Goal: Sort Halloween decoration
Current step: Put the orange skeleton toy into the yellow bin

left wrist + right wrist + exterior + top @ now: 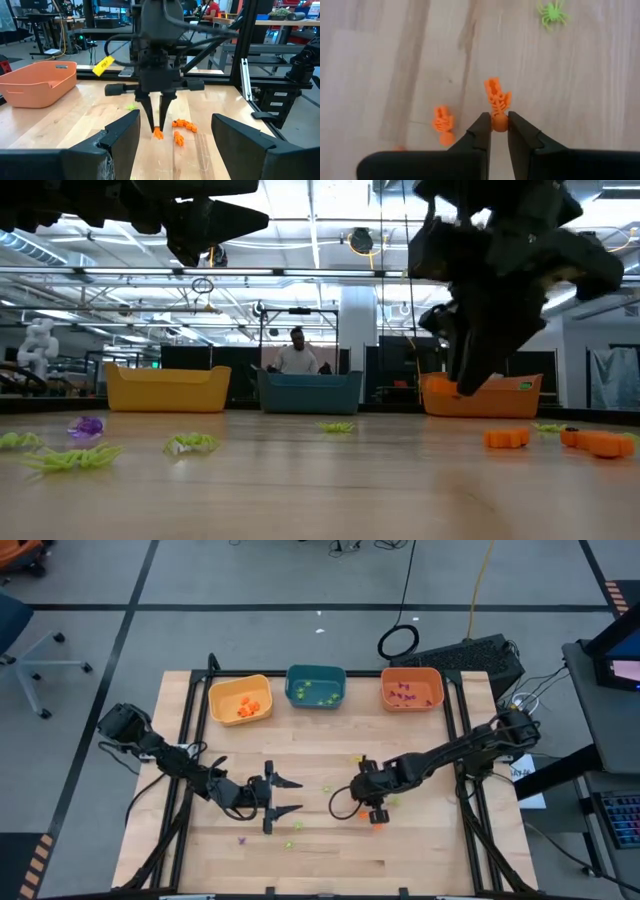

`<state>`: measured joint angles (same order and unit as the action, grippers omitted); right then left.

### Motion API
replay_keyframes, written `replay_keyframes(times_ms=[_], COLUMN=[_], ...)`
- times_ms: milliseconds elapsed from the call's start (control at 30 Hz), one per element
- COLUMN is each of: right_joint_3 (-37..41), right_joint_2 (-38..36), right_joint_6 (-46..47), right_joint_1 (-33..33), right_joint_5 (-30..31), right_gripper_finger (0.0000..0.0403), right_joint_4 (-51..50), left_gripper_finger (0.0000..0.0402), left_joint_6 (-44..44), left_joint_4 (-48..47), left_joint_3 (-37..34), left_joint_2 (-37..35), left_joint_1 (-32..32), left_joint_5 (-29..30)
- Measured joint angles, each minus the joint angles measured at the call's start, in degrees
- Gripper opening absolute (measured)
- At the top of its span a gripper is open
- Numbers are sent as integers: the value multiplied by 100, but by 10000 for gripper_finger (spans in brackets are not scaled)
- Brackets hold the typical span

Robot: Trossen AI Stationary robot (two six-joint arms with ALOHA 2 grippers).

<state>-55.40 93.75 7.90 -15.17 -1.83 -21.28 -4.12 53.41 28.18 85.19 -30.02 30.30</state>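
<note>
Tiny Halloween decorations lie scattered on the wooden table: green spiders (70, 460), a purple one (87, 426) and orange ones (507, 438). My right gripper (375, 814) is at mid-table, pointing steeply down and shut on one orange trinket (497, 97). Another orange trinket (442, 125) lies flat on the wood just beside it. My left gripper (284, 797) hovers level and open to its left, with nothing between its fingers. My right gripper pinches the orange trinket by its round end (499, 122) between its two fingertips, coming from above at a steep slant. The rest of the trinket sticks out beyond the tips. In the left wrist view it hangs at the fingertips (157, 133), lifted clear of the table.
Three bins stand along the far edge: a yellow one (240, 698) with orange pieces, a teal one (316, 686) with green pieces, an orange one (411, 689) with purple pieces. More orange trinkets (182, 125) lie near my right gripper. A person sits in the room beyond the table.
</note>
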Motion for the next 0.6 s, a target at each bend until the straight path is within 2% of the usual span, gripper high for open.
replay_keyframes(times_ms=[167, 367, 600], right_joint_3=[-2, 161, 166], right_joint_2=[-143, 38, 317], right_joint_6=[605, 1028, 767], right_joint_1=[-262, -724, -1068], right_joint_5=[199, 1610, 3345], right_gripper_finger=[25, 25, 25], right_joint_4=[128, 1503, 2827], left_gripper_finger=[254, 254, 254], left_joint_6=[0, -1, -2], left_joint_4=[-2, -1, 4], left_joint_3=[0, 0, 13], left_joint_2=[0, 0, 0], left_joint_1=[0, 0, 0], left_joint_5=[0, 0, 0])
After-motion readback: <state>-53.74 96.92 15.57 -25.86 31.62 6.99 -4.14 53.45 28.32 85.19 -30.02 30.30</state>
